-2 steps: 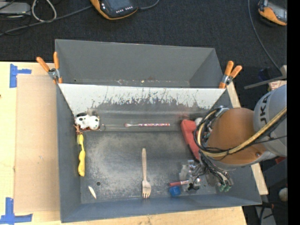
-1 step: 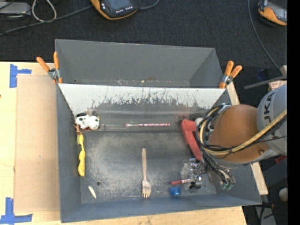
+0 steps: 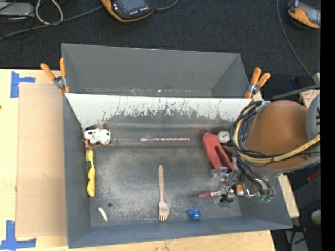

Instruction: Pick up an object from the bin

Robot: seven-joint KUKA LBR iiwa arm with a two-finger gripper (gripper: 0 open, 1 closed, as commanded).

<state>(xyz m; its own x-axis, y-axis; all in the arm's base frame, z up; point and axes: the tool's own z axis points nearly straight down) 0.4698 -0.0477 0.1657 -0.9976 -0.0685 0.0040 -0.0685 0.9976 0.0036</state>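
- Camera view: the arm comes in from the right of the frame. My end effector [image 3: 226,191] sits low in the lower right part of the bin [image 3: 131,229], under the arm's brown cover and a tangle of cables.
- The thing closest to it is a thin red stick [image 3: 208,195]. It lies flat on the bin floor, and its right end runs up to the end effector.
- I cannot tell how far open the end effector is, or whether it has hold of anything, because the wrist hardware hides that spot.
- A thick red handle [image 3: 214,149] lies just above the end effector, slanting toward the upper left.
- A small blue ball [image 3: 194,214] sits near it to the lower left, close to the front wall.
- A wooden fork [image 3: 162,192] lies in the middle of the floor. A yellow strip [image 3: 91,172] and a black-and-white toy [image 3: 98,136] are well apart at the left.
- My judgement is that I am at the grasp step, down at floor level by the thin red stick, with nothing lifted yet.
- The next move calls for a firm, centred grip on that stick, then a straight rise.
- The stick is thin and lies flat, so I expect it could slip or tip out if it is caught near its end.
- The thick red handle and the right wall are both close, so I would avoid any sideways drift while lifting.
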